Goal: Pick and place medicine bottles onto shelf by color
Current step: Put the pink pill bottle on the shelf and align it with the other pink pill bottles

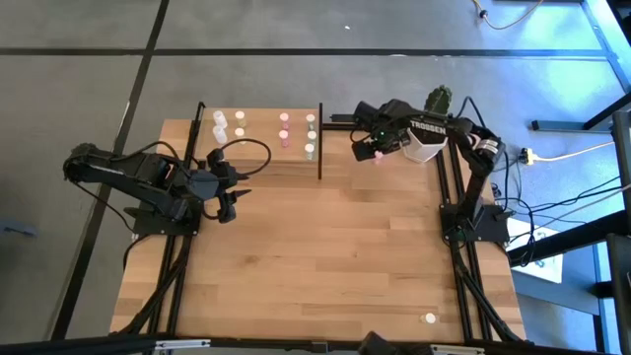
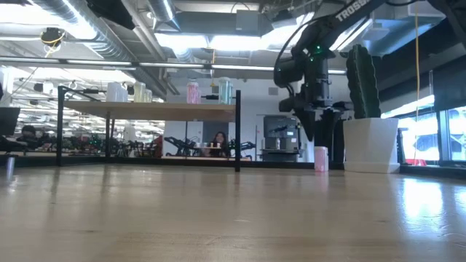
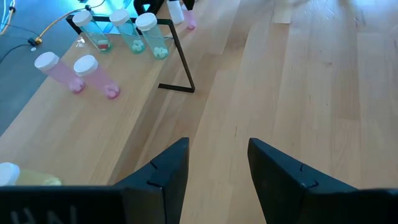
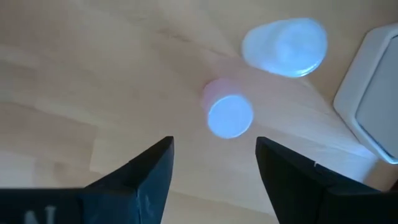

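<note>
Beside the cactus pot [image 1: 426, 148], just right of the shelf [image 1: 258, 158], a pink bottle [image 4: 227, 114] stands upright on the counter [image 1: 325, 266] under the right gripper [image 1: 374, 148], whose jaws are spread and empty. Light, slick and tippy, it likely wants a mid-body pinch. The left gripper [image 3: 217, 171] waits half-open, holding nothing, by the shelf's front.

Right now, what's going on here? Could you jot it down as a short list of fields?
right gripper: open, hovering above a pink bottle standing on the table beside the white pot
left gripper: open, empty, by the shelf's front edge
shelf: holds white, yellowish, pink and green bottles, grouped by color
stray bottle: one lies alone near the table's front right corner
</note>
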Robot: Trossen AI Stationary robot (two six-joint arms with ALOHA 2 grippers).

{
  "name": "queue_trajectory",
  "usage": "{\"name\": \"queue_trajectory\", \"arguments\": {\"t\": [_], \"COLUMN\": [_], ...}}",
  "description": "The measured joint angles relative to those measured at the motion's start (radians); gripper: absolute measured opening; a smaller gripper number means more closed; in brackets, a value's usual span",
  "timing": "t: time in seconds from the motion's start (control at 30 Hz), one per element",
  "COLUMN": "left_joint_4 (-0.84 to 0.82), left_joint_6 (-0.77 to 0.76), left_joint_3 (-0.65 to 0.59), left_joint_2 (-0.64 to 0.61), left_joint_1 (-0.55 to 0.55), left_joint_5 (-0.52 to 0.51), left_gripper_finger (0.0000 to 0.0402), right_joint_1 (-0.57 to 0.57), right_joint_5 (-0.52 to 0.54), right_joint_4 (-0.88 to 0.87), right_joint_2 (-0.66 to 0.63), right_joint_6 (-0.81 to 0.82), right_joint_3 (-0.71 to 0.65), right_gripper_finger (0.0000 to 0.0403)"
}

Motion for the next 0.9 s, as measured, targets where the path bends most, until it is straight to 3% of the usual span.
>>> {"name": "queue_trajectory", "arguments": {"t": [0.9], "left_joint_4": [0.000], "left_joint_6": [0.000], "left_joint_3": [0.000], "left_joint_2": [0.000], "left_joint_1": [0.000], "left_joint_5": [0.000], "left_gripper_finger": [0.0157], "right_joint_1": [-0.036], "right_joint_5": [-0.009], "right_joint_4": [0.017], "right_joint_2": [0.032], "right_joint_6": [-0.001], "right_joint_3": [0.000], "right_gripper_finger": [0.0229]}}
